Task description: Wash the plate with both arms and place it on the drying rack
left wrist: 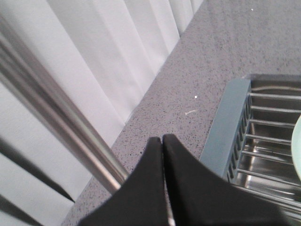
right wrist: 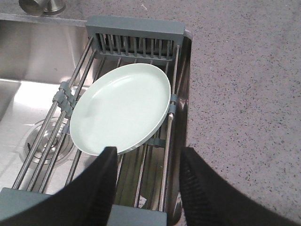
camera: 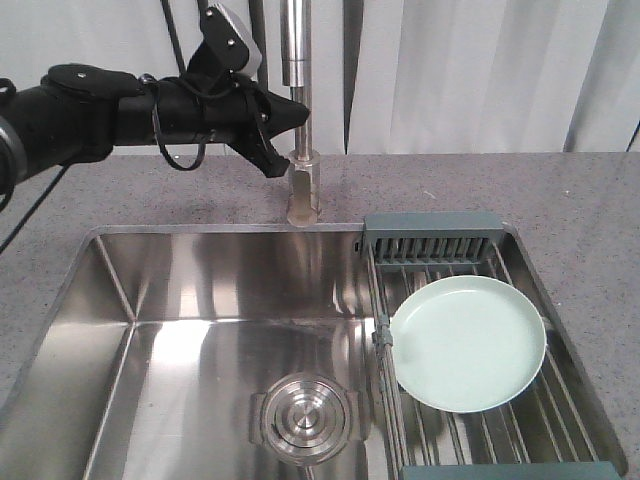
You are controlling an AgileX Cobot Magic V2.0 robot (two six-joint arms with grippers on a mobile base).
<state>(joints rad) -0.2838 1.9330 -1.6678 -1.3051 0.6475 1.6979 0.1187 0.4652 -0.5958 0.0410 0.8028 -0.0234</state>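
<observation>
The pale mint-green plate point(camera: 468, 343) lies flat on the wire bars of the drying rack point(camera: 432, 233), across the right part of the sink. The right wrist view has the plate point(right wrist: 121, 108) just ahead of my right gripper point(right wrist: 149, 150), which hangs open above the rack's point(right wrist: 134, 27) near end with nothing between its fingers. The left finger overlaps the plate's near rim in that view. My left gripper point(camera: 298, 110) is shut and empty, held high beside the faucet point(camera: 298, 60). Its closed tips point(left wrist: 162, 139) sit over the countertop, with the rack's end piece point(left wrist: 221, 136) to the right.
The steel sink basin point(camera: 200, 330) with a round drain point(camera: 305, 415) fills the lower left. Speckled grey countertop point(camera: 580, 210) surrounds it. White curtains point(camera: 470, 70) hang behind. The faucet pipe point(left wrist: 61, 117) runs close to the left gripper's side.
</observation>
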